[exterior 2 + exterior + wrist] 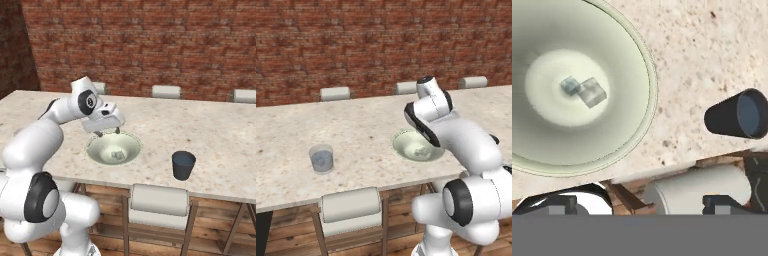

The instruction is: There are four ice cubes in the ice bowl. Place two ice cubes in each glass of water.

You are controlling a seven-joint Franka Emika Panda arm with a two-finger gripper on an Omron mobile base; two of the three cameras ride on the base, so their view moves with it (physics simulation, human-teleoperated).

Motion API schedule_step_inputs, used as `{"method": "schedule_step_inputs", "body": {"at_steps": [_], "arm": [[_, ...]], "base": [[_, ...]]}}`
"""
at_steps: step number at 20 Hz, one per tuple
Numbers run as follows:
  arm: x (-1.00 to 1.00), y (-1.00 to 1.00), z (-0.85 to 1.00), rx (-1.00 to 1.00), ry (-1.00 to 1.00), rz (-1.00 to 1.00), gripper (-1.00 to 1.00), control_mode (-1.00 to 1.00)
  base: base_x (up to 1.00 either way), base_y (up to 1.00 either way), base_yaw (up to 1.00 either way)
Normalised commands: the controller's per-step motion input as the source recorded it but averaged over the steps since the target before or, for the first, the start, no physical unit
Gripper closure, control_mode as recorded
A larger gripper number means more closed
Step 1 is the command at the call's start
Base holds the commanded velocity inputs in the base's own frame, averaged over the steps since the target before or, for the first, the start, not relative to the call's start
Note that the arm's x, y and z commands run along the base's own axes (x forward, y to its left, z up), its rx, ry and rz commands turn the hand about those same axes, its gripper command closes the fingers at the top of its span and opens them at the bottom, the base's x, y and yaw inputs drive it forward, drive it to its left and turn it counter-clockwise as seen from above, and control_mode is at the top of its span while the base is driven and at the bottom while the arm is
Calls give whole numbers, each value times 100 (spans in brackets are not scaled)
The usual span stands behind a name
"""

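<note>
The wide, shallow, pale greenish-cream ice bowl (95,150) sits near the front edge of the speckled beige stone counter (356,130), roughly midway between the two tumblers — prob. so each glass is a short carry from the supply. The see-through blue-grey glass of water (321,158) stands well apart on one side; the dark navy glass of water (183,165) stands on the other side, near the bowl but not touching. Both upright, both close to the front edge, within the arm's reach.

In the hand view, two small pale grey-white ice cubes (584,90) lie touching at the bowl's centre. Only two can be made out; whether others are in the glasses can't be told — the clear glass looks cloudy, the navy one shows just a dark water surface. My read: approx. halfway, w/ these two left to move.

The white two-finger gripper (108,132) hangs just above the bowl's far rim, tilted to one side, jaws spread as wide as they go and holding nothing. The arm is folded forward from the base, elbow high, wrist bent over the bowl — a pre-grasp hover. The cubes sit off-centre in the hand view, so the hand prob. needs to shift over them before it descends.
</note>
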Motion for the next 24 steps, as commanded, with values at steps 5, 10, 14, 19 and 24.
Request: {"method": "schedule_step_inputs", "body": {"at_steps": [5, 10, 14, 19, 24], "arm": [[5, -9, -46, 16, 4, 28, -100, -100], [-1, 0, -20, 3, 24, 10, -100, -100], [0, 0, -29, 0, 26, 8, -100, -100], [2, 4, -16, 0, 20, 11, -100, -100], [1, 0, -31, 1, 11, 17, -100, -100]], "base": [[0, 0, 0], [0, 0, 0], [0, 0, 0], [0, 0, 0], [0, 0, 0]]}}
